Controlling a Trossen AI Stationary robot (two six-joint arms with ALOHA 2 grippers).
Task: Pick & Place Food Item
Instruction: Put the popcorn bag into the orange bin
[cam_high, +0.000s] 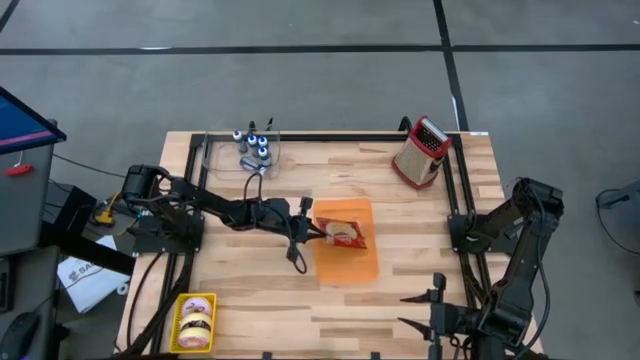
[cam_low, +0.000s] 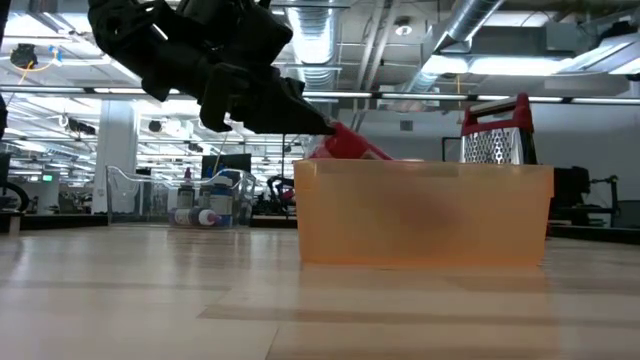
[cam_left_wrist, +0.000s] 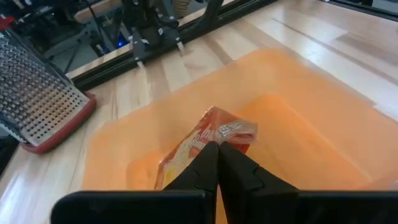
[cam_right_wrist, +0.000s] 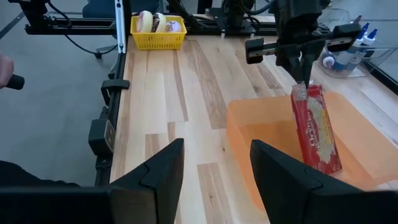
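Red packet (cam_right_wrist: 316, 127) (left claw (cam_left_wrist: 217, 148) pinching)

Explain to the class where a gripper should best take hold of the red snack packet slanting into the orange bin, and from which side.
Best at its flat sealed top edge, from above. The red snack packet slants down into the orange bin, whose walls block its lower part, leaving its upper part exposed. The left gripper is already shut on that edge, from the left at a shallow slant; the right gripper waits open.

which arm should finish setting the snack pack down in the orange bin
Left. The left hand is already shut on the red snack pack, holding it aslant, partly inside the orange bin, so it likely only needs to let go. The right hand waits open at the table's near right edge, away from the bin.
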